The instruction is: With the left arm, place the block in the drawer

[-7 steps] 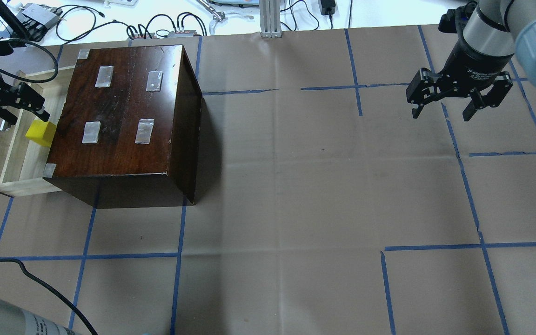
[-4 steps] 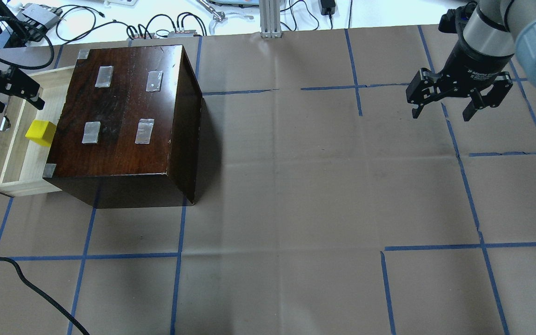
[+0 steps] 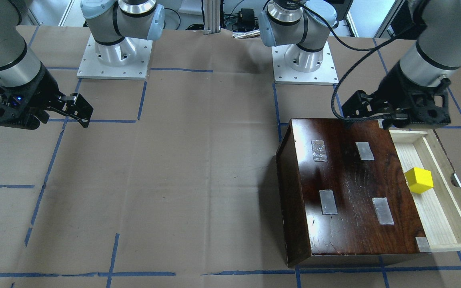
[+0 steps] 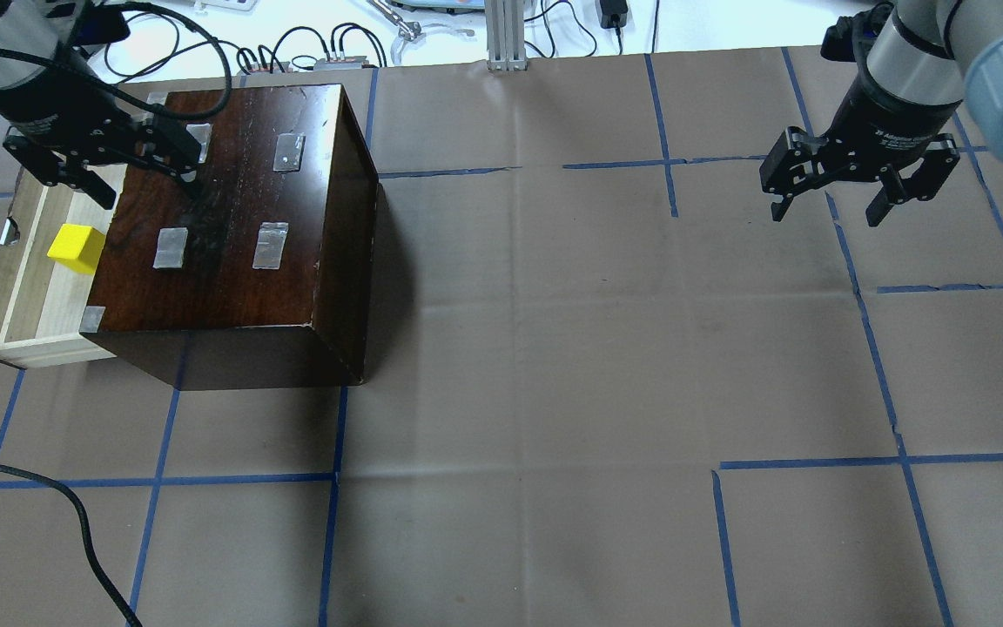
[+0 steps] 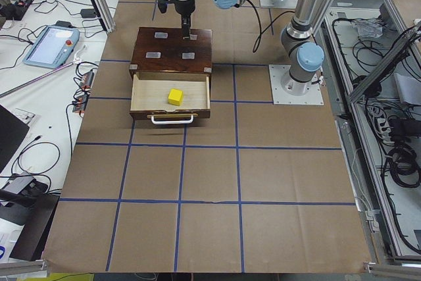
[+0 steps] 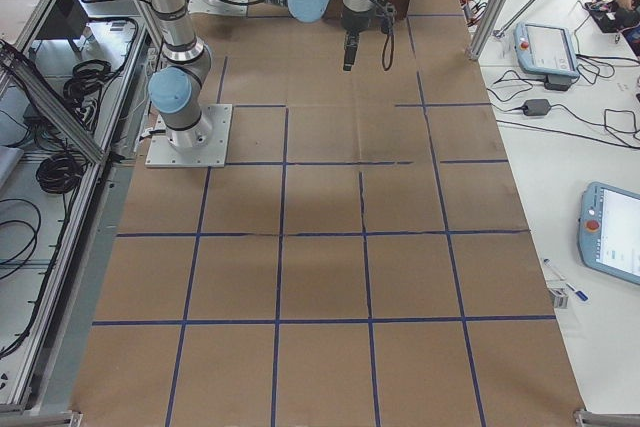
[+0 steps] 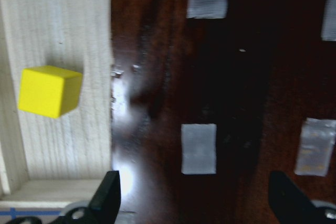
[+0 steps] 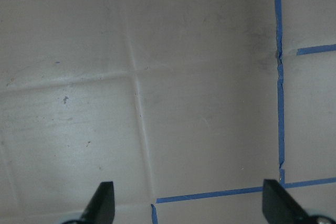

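The brown-paper tabletop (image 4: 554, 348) fills the overhead view, crossed by blue tape lines into large squares. The left arm (image 4: 23, 61) comes in at the upper left corner of that view, and the right arm (image 4: 911, 70) at the upper right corner.

The box (image 4: 232, 287), dark and glossy, stands at the left of the overhead view, with four grey tape patches (image 4: 270, 245) on its top. The drawer (image 4: 40, 292) is pulled out of the box toward the left edge of the frame, its pale wood floor open to view and a notch in its front board. In the left side view a white handle (image 5: 172, 120) shows on the drawer's front.

The left hand (image 4: 151, 193) hovers over the far left part of the box's top, just beside the drawer's edge. Its fingers stand wide apart with nothing between them; in the left wrist view they sit at the two lower corners of the frame, with only the box's top and a tape patch between. The right hand (image 4: 826, 218) hangs over bare tabletop at the upper right of the overhead view, fingers also spread wide and empty, well apart from the box.

A black cable (image 4: 72, 503) curves across the lower left corner of the overhead view.

The block (image 4: 76, 248) lies on the drawer's floor, near the middle of its length and close against the box, touched by neither hand
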You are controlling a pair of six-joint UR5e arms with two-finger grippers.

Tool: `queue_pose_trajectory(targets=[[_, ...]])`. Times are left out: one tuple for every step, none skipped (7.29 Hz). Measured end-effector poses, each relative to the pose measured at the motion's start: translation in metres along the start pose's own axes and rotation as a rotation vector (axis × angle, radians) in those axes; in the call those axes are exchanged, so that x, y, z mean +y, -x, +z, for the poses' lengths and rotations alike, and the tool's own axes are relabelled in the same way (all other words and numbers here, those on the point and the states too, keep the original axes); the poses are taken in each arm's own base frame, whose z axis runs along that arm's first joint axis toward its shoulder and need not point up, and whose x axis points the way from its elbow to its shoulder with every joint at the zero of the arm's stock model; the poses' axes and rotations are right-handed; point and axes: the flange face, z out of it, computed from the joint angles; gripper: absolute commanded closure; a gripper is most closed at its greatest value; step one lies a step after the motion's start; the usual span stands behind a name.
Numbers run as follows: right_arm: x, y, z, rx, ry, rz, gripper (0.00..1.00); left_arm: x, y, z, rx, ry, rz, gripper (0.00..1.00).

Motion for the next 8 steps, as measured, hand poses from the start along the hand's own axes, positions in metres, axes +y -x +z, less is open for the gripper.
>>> queue_pose_trajectory(targets=[[0.0, 0.0, 0.0, 0.0, 0.0, 0.0, 0.0, 0.012, -0.026, 0.002, -0.001, 0.008, 0.013, 0.01], [0.0, 0.0, 0.0, 0.0, 0.0, 0.0, 0.0, 0.022, -0.048, 0.005, -0.003, 0.014, 0.042, 0.01], [0.0, 0.0, 0.0, 0.0, 0.001, 0.0, 0.0, 0.03, -0.064, 0.007, -0.007, 0.019, 0.07, 0.01], [0.0, 0.0, 0.0, 0.0, 0.001, 0.0, 0.0, 0.035, -0.072, 0.009, -0.011, 0.024, 0.085, 0.01], [0.0, 0.0, 0.0, 0.0, 0.001, 0.0, 0.0, 0.038, -0.076, 0.013, -0.013, 0.036, 0.084, 0.01], [0.0, 0.0, 0.0, 0.0, 0.001, 0.0, 0.0, 0.04, -0.077, 0.019, -0.013, 0.049, 0.071, 0.01], [0.0, 0.0, 0.0, 0.0, 0.001, 0.0, 0.0, 0.041, -0.077, 0.026, -0.013, 0.059, 0.06, 0.01], [0.0, 0.0, 0.0, 0.0, 0.001, 0.0, 0.0, 0.041, -0.077, 0.027, -0.014, 0.056, 0.055, 0.01]])
